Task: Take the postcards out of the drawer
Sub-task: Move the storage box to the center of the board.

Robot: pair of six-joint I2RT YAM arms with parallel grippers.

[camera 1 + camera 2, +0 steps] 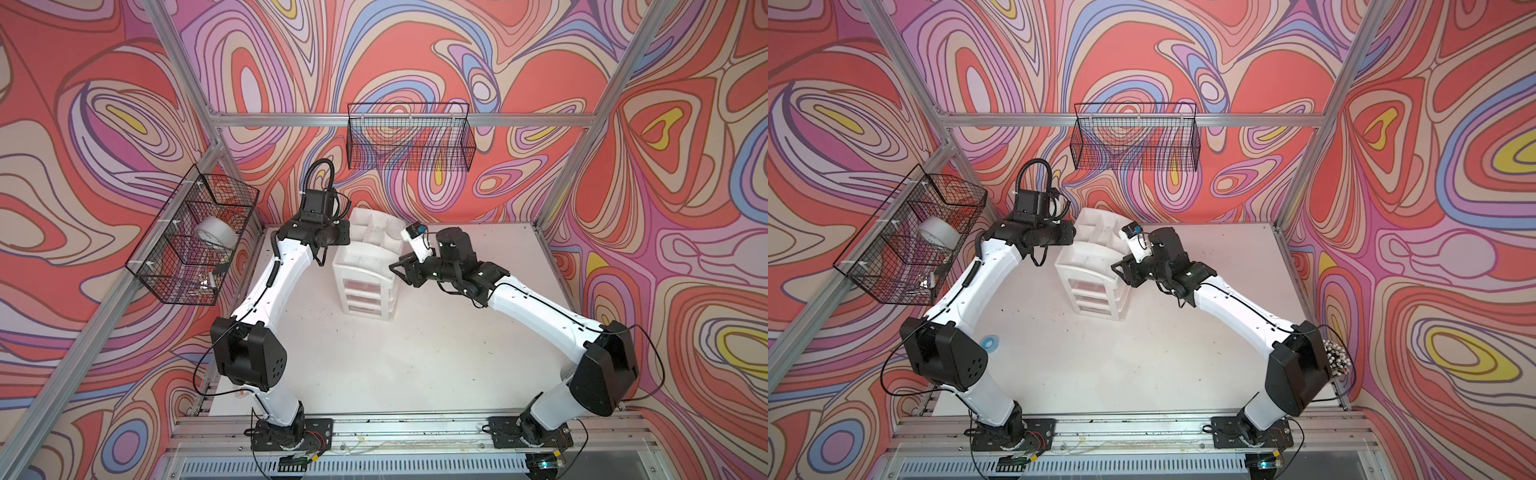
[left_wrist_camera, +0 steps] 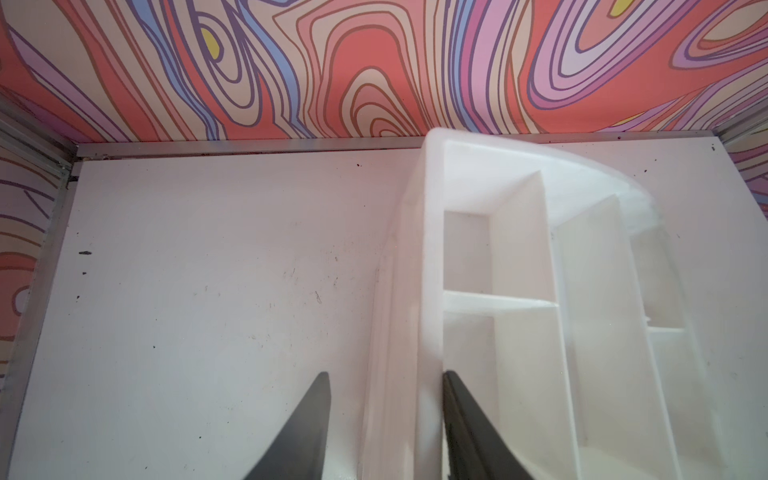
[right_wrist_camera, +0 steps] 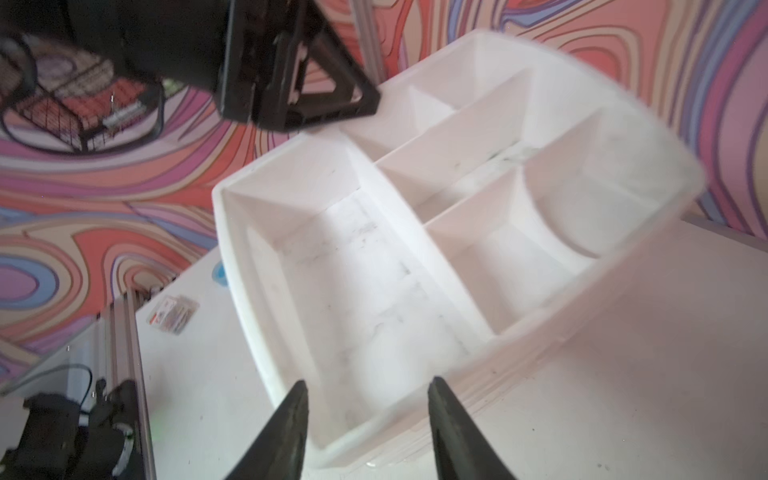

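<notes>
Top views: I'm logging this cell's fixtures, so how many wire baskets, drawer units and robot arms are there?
Wire baskets: 2, one on the back wall, one on the left wall
Drawer unit: 1
Robot arms: 2, left and right
Total: 5

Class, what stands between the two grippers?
The white drawer unit stands between the left gripper and the right gripper, which flank its top. Both top views show this. The right wrist view looks across the unit to the left gripper.

Overhead and wrist cameras.
Top views looked down over the whole table (image 1: 374, 353); wrist cameras closely shared the drawer unit (image 2: 519, 249) top.
</notes>
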